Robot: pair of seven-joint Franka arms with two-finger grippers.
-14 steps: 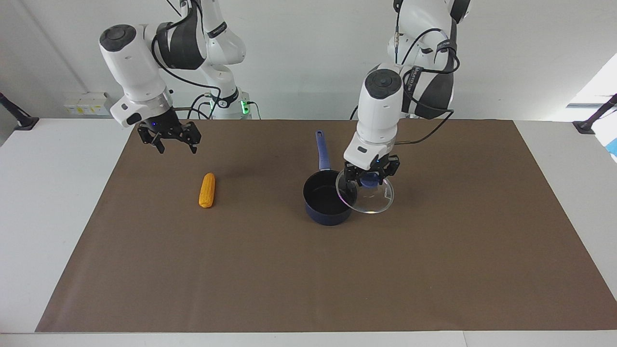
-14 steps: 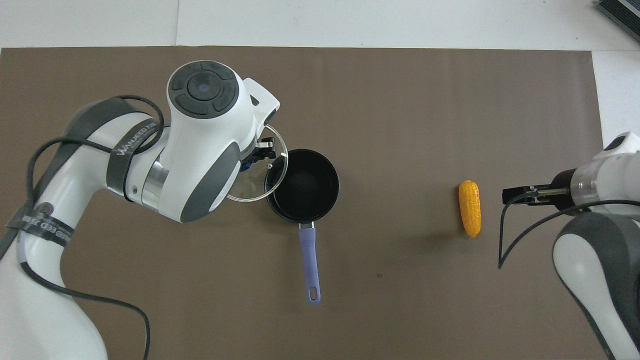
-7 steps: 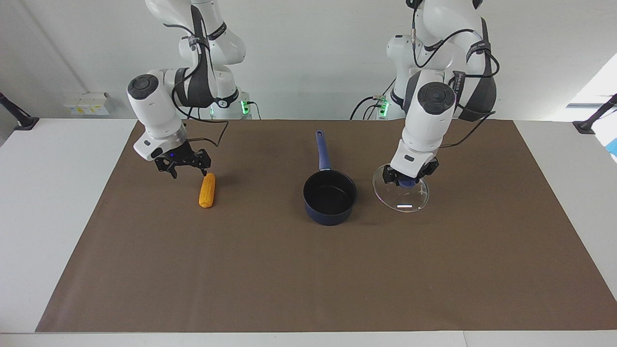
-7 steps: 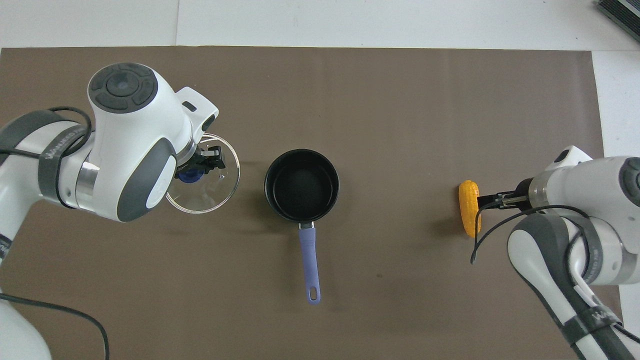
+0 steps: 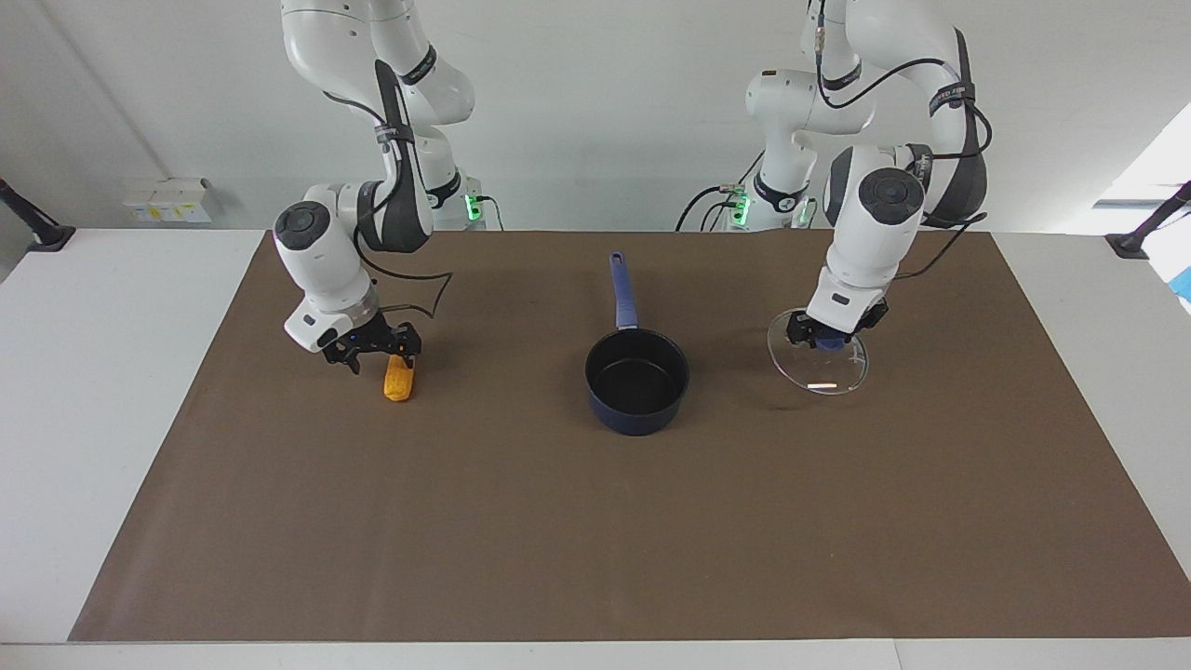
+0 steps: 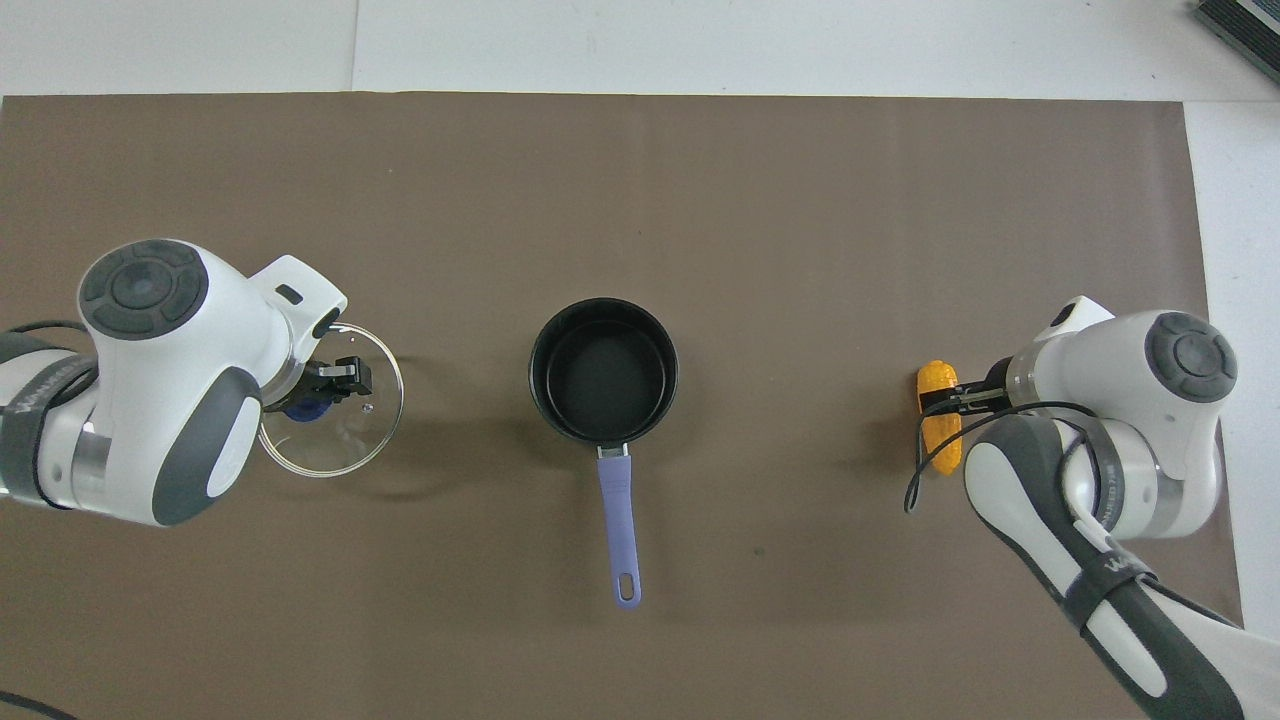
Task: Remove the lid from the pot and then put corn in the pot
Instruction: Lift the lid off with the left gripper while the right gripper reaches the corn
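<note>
Corn (image 5: 399, 378) lies on counter (image 5: 595, 521) at pot's (image 5: 637, 381) 9 o'clock in facing view, long axis 12-to-6, right gripper (image 5: 371, 352) jaws open over its 12 end; left gripper (image 5: 828, 333) clamps lid (image 5: 819, 367) knob.

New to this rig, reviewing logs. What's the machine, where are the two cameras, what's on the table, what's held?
Two white Franka arms with two-finger grippers work at a table under a brown mat. The facing view looks at the robots from across the table; the overhead view looks down from their own end.

Mid-table stands the small dark navy saucepan, open, its long blue handle pointing toward the robots.

The left gripper grips the blue knob of the round clear glass lid, low at the left arm's end.

The right gripper is down at the small yellow-orange corn cob, which lies on the mat, not yet lifted.
</note>
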